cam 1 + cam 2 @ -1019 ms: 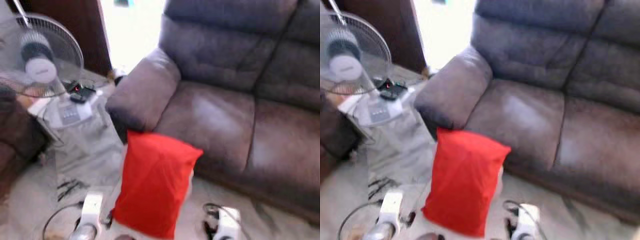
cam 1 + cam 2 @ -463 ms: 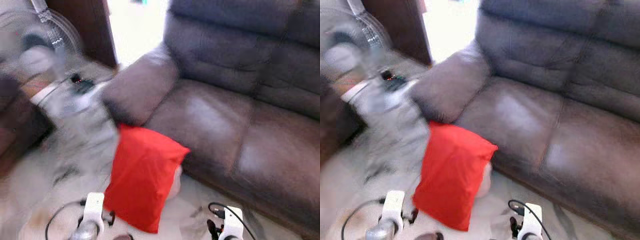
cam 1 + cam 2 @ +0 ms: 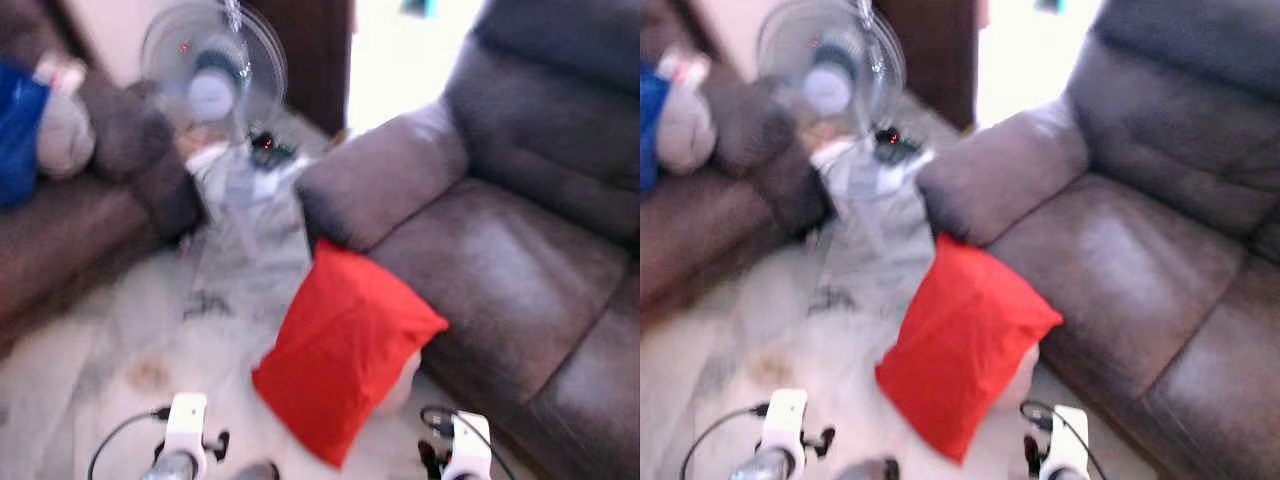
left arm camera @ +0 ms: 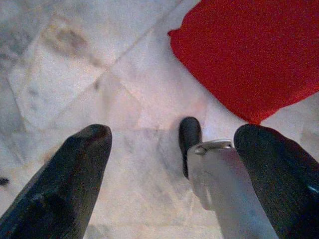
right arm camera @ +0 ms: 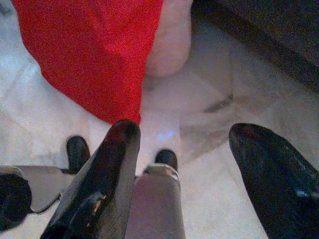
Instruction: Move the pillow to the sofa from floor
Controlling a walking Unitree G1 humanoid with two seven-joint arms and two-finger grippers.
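The red pillow (image 3: 343, 357) stands on the pale marble floor (image 3: 130, 330), tilted, its upper corner leaning against the front of the brown leather sofa (image 3: 500, 250) just below the padded armrest (image 3: 385, 175); a bit of white inner cushion (image 5: 169, 42) pokes out of the red cover on the sofa side; the pillow is on the floor, not on the seat. From the head camera, both silver arms show low at the near edge, one on each side of the pillow and short of it; the whole view is somewhat blurred. The left gripper (image 4: 172, 164) hangs over bare marble with its two black fingers (image 4: 65, 179) spread wide, nothing between them, the pillow's lower corner lying just beyond; the right gripper (image 5: 199, 164) is likewise splayed open above the floor, its fingers (image 5: 104, 184) empty, the red cover near the tip of one finger but apart from it. Farther back a standing fan (image 3: 213, 75) sits beside the armrest near a bright doorway (image 3: 400, 50); to the left a second brown couch (image 3: 60, 240) carries a blue cushion (image 3: 18, 130) and a grey one (image 3: 65, 130).
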